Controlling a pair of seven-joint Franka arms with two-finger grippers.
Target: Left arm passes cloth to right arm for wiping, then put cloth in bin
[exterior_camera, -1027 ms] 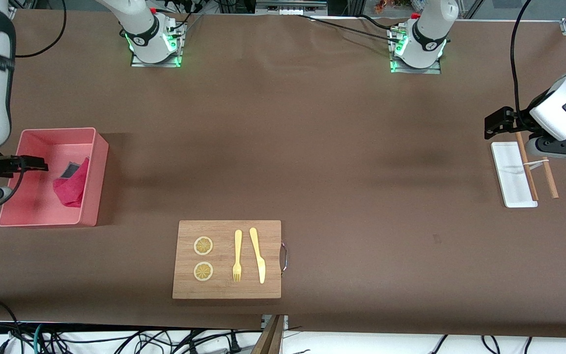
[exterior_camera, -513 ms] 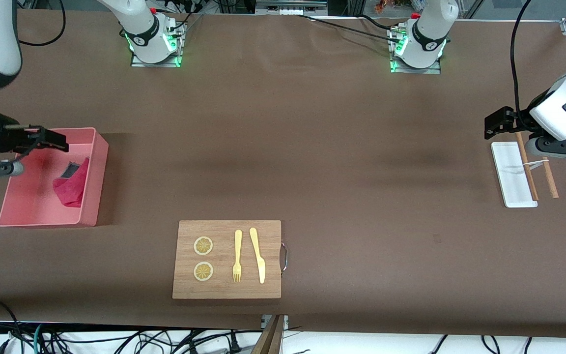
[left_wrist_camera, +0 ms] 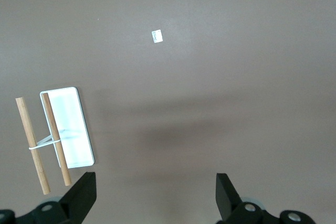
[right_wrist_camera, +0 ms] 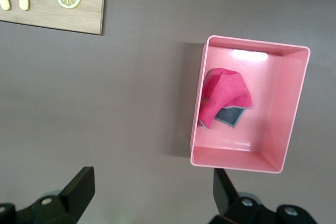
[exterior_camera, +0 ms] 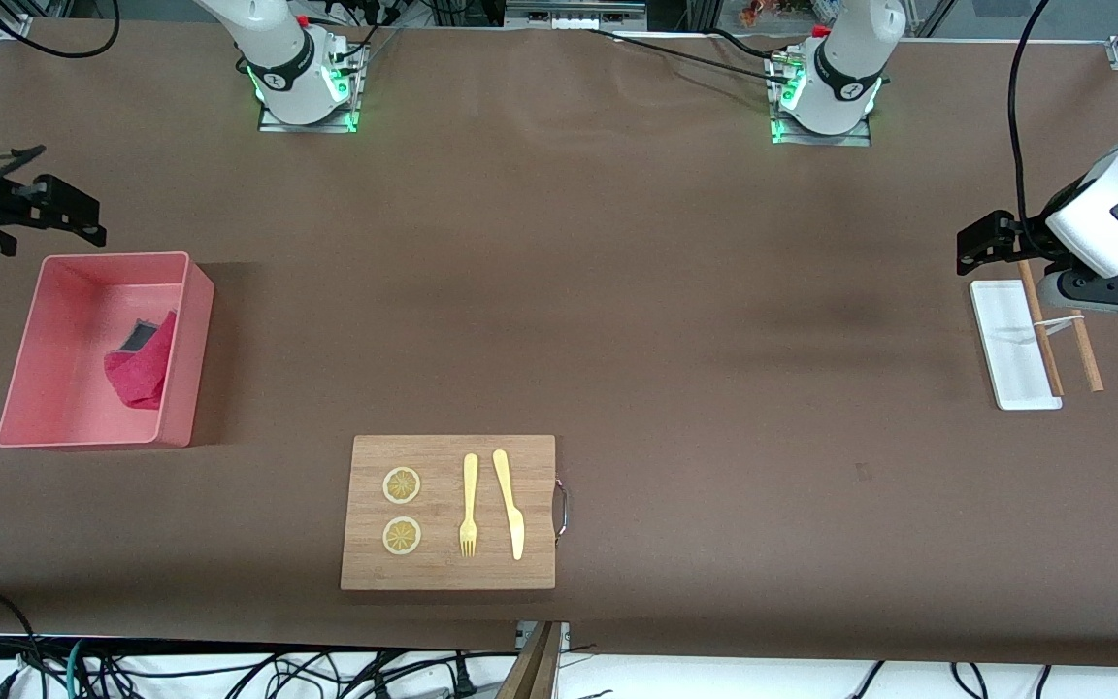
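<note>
- Cloth (exterior_camera: pixel 142 374) lies crumpled in the bin (exterior_camera: pixel 182 349), against the wall toward the table middle; nothing gripping it.
- R gripper (exterior_camera: pixel 45 209) jaws wide, empty, up over bare table just past bin's base-side edge.
- L gripper (exterior_camera: pixel 988 245) jaws wide, empty, waiting over end of white tray (exterior_camera: pixel 1005 335) w/ two wooden sticks (exterior_camera: pixel 1044 335).

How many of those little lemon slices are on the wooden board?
2. Both lie on the wooden board, beside the fork: one lemon slice farther from the front camera, the other nearer. None looks hidden.
</note>
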